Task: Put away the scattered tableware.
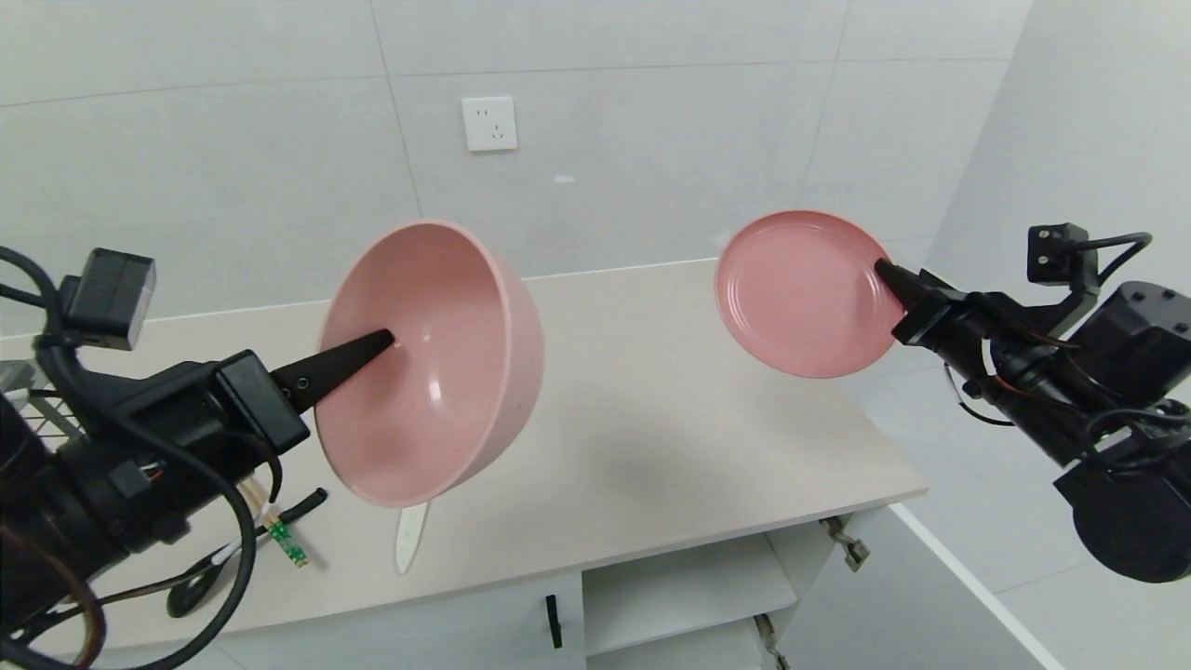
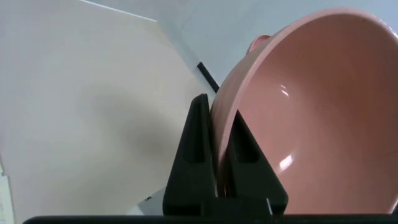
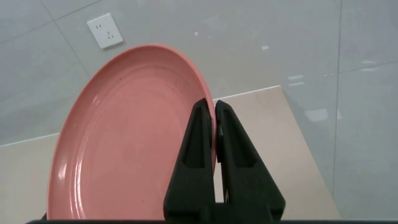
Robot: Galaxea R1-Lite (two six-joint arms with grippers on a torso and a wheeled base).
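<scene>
My left pincer (image 1: 381,342) clamps the bowl (image 1: 447,372) rim, right pincer (image 1: 884,270) the plate (image 1: 800,298) rim, both above the desk (image 1: 698,447), presumably for stowing.

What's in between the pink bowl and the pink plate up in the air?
Nothing. In the head view, the gap between the bowl and the plate shows just bare countertop behind.
</scene>
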